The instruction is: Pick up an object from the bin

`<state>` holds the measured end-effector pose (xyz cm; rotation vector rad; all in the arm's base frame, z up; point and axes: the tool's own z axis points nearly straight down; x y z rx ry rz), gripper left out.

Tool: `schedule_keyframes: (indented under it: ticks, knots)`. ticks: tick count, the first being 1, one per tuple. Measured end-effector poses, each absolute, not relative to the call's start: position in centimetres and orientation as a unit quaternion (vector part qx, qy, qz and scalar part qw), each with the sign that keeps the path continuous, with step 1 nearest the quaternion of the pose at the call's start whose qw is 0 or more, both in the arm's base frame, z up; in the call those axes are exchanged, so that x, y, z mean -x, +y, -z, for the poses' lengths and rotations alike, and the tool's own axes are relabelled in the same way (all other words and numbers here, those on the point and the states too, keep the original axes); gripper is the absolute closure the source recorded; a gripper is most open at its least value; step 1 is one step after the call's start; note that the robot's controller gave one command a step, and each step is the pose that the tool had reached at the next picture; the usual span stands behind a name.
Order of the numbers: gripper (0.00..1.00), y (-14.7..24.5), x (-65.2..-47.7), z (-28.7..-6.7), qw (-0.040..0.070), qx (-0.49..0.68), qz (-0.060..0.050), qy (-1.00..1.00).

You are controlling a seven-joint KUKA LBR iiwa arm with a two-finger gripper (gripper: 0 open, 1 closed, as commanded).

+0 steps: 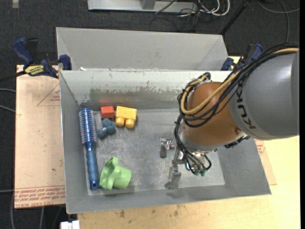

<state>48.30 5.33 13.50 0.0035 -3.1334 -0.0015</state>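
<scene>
My gripper [169, 162] hangs over the bare floor in the right middle of the bin, its two fingers apart and open with nothing between them. One fingertip [164, 148] is further back, the other [172, 179] is near the front wall. The closest loose thing is a green plastic piece [116, 175] at the front left, well left of the fingers. A yellow block [126, 116] lies further back and to the left.
An orange block [107, 111] and a small grey-blue piece [105, 129] lie beside the yellow block. A blue hairbrush [88, 144] runs along the left wall. The arm's orange cover and cables overhang the bin's right side.
</scene>
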Motion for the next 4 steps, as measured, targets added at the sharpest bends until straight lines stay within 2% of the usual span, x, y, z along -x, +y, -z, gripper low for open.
schedule_keyframes:
  ticks: [1,2,3,4]
  knots:
    - [0.00,12.8,-50.4,-12.9,-0.001,-0.124,0.002,-0.992]
    - [0.00,18.7,-49.2,-7.1,-0.006,-0.220,0.001,-0.976]
    - [1.00,18.5,-49.0,-7.0,0.000,-0.218,0.001,-0.976]
    - [1.00,19.8,-50.1,-20.3,-0.006,-0.232,0.001,-0.973]
